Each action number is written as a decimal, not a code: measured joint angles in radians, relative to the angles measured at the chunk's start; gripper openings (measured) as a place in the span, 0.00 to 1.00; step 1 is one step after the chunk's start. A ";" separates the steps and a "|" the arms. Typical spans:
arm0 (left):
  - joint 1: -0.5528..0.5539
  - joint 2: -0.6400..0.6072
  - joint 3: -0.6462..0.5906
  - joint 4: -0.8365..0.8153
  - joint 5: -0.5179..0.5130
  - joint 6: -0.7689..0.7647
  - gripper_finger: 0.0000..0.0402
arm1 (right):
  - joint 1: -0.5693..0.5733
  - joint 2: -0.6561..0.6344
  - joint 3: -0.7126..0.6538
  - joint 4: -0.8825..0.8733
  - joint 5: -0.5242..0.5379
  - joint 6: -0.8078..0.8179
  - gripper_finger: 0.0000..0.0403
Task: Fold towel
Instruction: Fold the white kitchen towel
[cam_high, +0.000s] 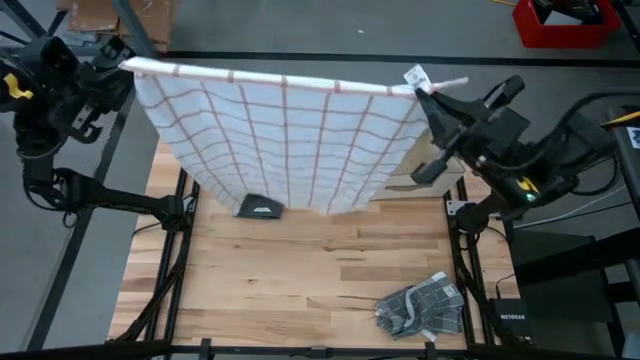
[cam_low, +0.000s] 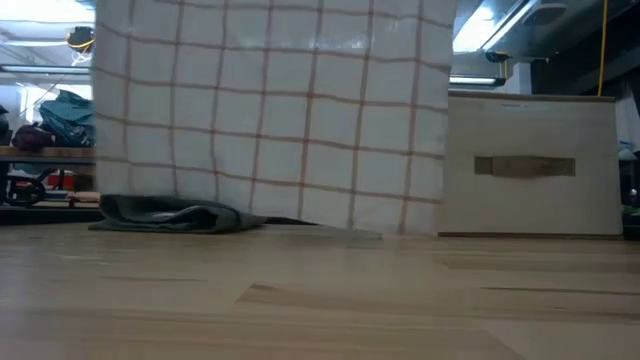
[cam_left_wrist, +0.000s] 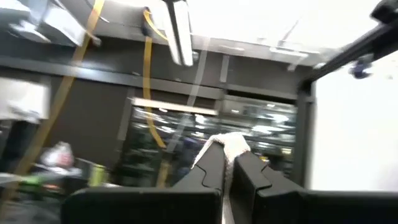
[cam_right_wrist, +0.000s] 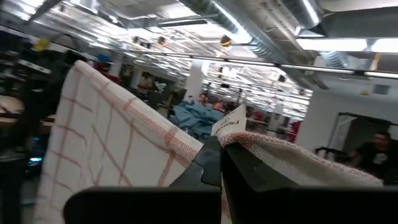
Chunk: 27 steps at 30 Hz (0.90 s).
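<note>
Overhead camera looking straight down on the surface (cam_high: 300, 270), low one level across it, both sharing the hanging towel (cam_high: 285, 135), wrist cameras close behind their jaws, facing the room

There is one white towel with red checks (cam_high: 285, 130), and one small white label (cam_high: 416, 76) is at its corner. There are two robot arms with two grippers: one left gripper (cam_high: 128, 66) and one right gripper (cam_high: 428, 93), and each of them is closed on one upper corner of the towel. On the wooden table (cam_high: 300, 260) lies one grey crumpled cloth (cam_high: 422, 304). On the back of the table stands one light box (cam_low: 530, 165). One red bin (cam_high: 565, 22) is on the floor.
</note>
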 joint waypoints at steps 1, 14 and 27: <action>0.000 0.000 0.001 0.000 0.032 -0.035 0.00 | 0.016 0.000 0.000 0.001 0.003 0.004 0.01; 0.000 0.016 0.001 0.078 0.200 -0.263 0.00 | 0.170 0.000 0.000 0.035 -0.043 0.144 0.01; -0.113 0.056 0.004 -0.058 0.246 -0.292 0.00 | 0.294 -0.001 0.001 0.053 -0.023 0.282 0.01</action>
